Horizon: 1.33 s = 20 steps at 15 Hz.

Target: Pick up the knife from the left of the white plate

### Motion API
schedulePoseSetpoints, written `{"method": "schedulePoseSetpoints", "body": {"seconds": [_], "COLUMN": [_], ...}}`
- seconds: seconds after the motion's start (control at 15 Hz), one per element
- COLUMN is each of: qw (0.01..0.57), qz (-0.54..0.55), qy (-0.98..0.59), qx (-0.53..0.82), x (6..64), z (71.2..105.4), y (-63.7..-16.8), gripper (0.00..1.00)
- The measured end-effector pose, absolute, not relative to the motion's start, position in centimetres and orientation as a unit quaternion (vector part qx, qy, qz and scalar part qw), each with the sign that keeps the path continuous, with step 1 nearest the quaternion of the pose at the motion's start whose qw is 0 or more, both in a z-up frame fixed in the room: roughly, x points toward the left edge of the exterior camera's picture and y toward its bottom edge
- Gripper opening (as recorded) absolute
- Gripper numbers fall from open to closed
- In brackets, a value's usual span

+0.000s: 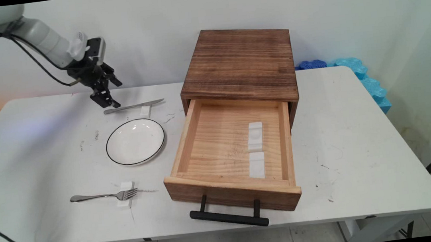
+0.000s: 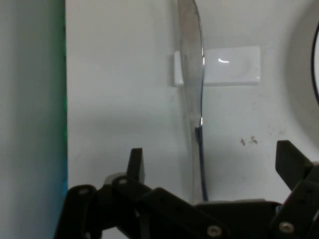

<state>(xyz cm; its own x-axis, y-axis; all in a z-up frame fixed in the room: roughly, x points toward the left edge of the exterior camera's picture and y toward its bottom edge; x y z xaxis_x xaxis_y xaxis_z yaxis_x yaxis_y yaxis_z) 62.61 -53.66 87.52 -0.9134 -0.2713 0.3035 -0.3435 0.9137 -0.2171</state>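
Fingers [image 2: 135,162] apart astride knife [image 2: 192,74], seemingly lengthwise.

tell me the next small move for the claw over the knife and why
Probably lower straight down. The claw is open and hangs just above the handle end of the table knife, which in the hand view runs between the two fingers. The knife lies across a small white rest beyond the plate, so its handle looks reachable without shifting sideways.
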Motion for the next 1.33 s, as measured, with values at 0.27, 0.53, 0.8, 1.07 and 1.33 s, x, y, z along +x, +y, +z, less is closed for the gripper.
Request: {"method": "schedulePoseSetpoints", "body": {"seconds": [0.27,0.53,0.8,1.07,1.33], "qw": [0.128,0.125,0.124,0.123,0.122], "qz": [0.126,0.116,0.110,0.106,0.102], "qy": [-0.972,-0.974,-0.976,-0.977,-0.978], "qx": [0.152,0.147,0.143,0.139,0.135], "x": [62.1,61.6,61.2,60.9,60.7], "z": [86.2,84.8,83.8,83.1,82.6], "y": [-55.0,-56.1,-56.9,-57.6,-58.0], "gripper": [1.00,1.00,1.00,1.00,0.00]}}
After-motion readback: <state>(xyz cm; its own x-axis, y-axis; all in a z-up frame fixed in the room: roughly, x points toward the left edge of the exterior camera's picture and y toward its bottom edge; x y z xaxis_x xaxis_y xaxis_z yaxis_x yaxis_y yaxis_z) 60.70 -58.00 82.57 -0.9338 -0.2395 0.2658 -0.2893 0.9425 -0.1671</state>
